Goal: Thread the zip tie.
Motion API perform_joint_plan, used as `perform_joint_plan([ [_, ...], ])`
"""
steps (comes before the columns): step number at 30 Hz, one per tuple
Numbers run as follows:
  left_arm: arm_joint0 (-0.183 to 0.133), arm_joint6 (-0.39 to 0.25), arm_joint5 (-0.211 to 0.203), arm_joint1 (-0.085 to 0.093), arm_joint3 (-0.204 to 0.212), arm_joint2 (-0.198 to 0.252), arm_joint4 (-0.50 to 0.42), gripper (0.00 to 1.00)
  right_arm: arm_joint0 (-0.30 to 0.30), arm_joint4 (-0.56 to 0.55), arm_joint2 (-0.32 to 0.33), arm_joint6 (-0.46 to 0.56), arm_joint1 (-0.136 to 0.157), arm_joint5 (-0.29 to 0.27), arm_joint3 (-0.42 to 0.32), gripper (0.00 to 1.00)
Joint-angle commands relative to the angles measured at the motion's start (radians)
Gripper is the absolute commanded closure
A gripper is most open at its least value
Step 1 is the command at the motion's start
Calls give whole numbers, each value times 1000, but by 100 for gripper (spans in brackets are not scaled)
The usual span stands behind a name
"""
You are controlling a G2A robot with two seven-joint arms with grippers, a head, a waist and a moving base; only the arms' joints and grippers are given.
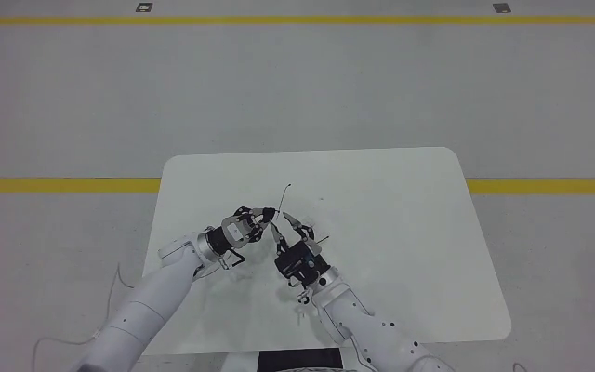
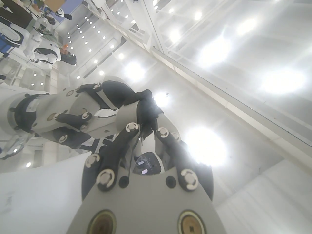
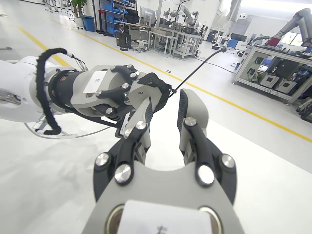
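Currently the left gripper [image 3: 164, 91] is clamped on one end of the black zip tie [image 3: 197, 70], above the white table [image 1: 400, 242]. The strap angles up and away, with a small block at its free tip. The right gripper [image 3: 165, 101] sits just beside it, jaws parted and holding nothing.

A white label [image 3: 95, 81] with one dark character sits on the left gripper's [image 3: 168, 91] housing; another white label [image 3: 160, 220] on the right gripper's [image 3: 167, 101] base is cut off, unreadable.
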Motion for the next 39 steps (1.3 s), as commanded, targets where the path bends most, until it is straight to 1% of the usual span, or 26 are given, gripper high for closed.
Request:
perform_joint_plan([
  [1,0,0,0,0,0,0,0,100,1,0,0,1,-1,2,1,79],
  [5,0,0,0,0,0,0,0,100,1,0,0,4,-3,5,2,83],
  [11,0,0,0,0,0,0,0,100,2,0,3,9,-6,6,6,81],
  [26,0,0,0,0,0,0,0,100,7,0,8,21,-15,7,12,82],
  [30,0,0,0,0,0,0,0,100,8,0,8,20,-17,7,13,80],
  [39,0,0,0,0,0,0,0,100,10,0,8,18,-22,9,18,85],
])
